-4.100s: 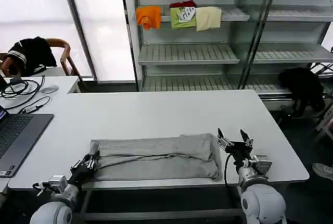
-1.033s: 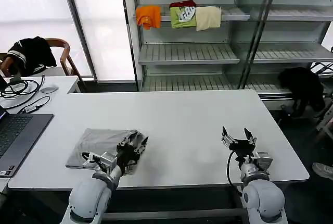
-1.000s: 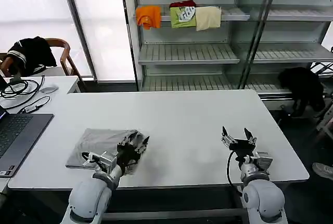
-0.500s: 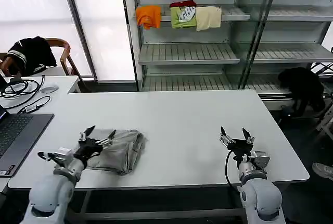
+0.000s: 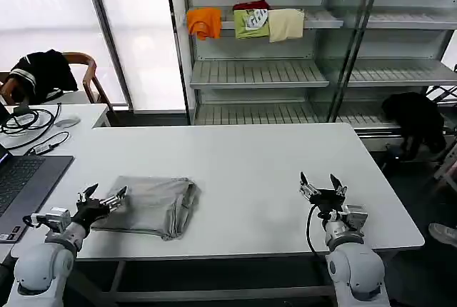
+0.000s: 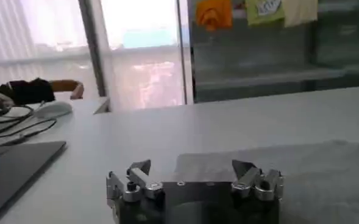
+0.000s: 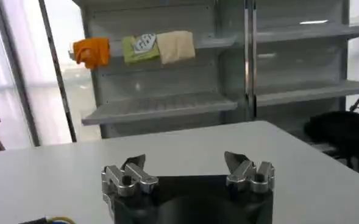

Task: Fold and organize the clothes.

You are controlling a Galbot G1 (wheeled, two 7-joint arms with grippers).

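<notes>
One folded grey T-shirt (image 5: 152, 204) on white table (image 5: 243, 157), both grippers (image 5: 102, 200) (image 5: 318, 186) spread wide, empty; shelving (image 5: 285, 71) behind.

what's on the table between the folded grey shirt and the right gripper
Nothing: in the head view, bare white table runs from the folded grey shirt to the open right gripper.

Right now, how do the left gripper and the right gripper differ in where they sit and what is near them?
The left gripper sits at the near-left table edge, right beside the folded grey T-shirt; the right gripper is over bare table, far from it. In the left wrist view the shirt lies just beyond the left gripper; the right gripper faces the shelves. Both are open, holding nothing.
</notes>
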